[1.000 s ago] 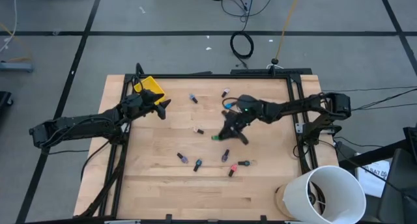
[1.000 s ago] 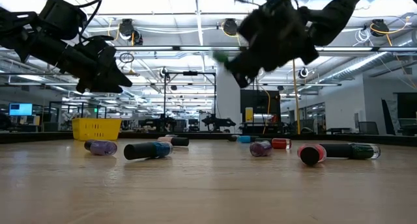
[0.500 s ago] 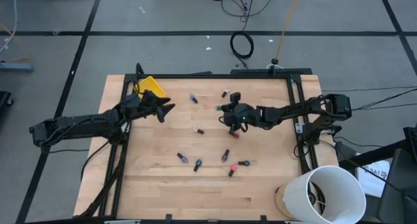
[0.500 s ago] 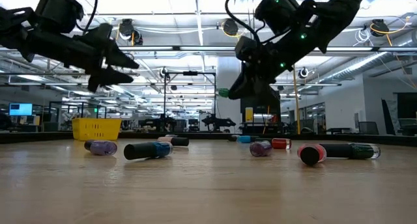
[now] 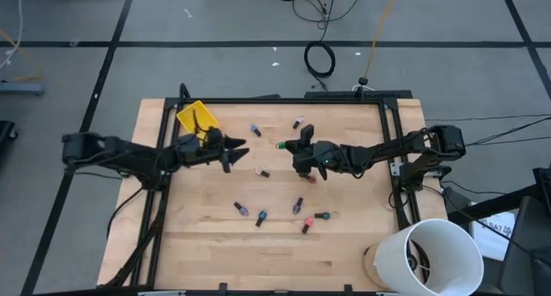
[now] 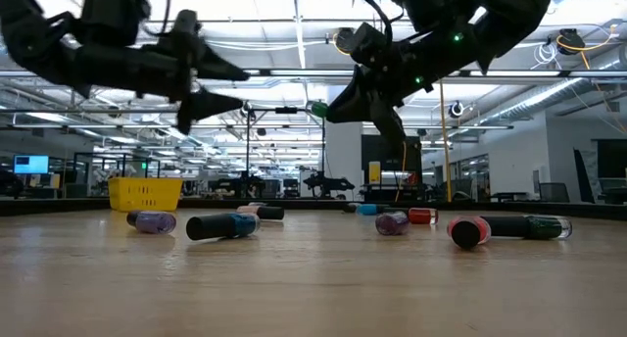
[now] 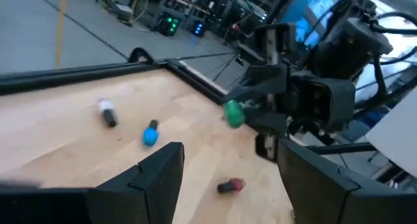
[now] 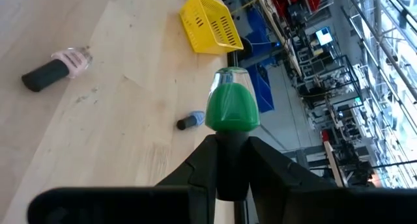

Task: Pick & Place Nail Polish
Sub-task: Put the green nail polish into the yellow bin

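My right gripper (image 5: 290, 146) is shut on a green nail polish bottle (image 5: 281, 144), high above the table's middle; the bottle also shows in the low view (image 6: 316, 109) and the right wrist view (image 8: 232, 107). My left gripper (image 5: 238, 151) is open and empty, a little to the bottle's left at about its height, fingers pointing at it (image 7: 232, 114). Several more bottles lie on their sides on the table, among them a blue one (image 5: 256, 130), a red one (image 5: 310, 177) and a pale one (image 5: 262, 171). A small yellow bin (image 5: 196, 117) stands at the far left. My right gripper pinches the green bottle's dark cap (image 8: 232, 160) between its two fingers. The fingers come roughly level from the table's right. The green body sticks out beyond the fingertips toward my left gripper, lifted clear of the table.
A group of bottles lies toward the near side (image 5: 260, 217), (image 5: 298, 205), (image 5: 322, 216). A black frame (image 5: 389, 158) edges the table. A white bucket (image 5: 435, 253) stands off the near right corner. Bare wood lies at the near left.
My right gripper has gone toward the table's far edge with the green bottle, turning it to point at my left gripper. My left gripper has gone toward the table's right, closer to the bottle.
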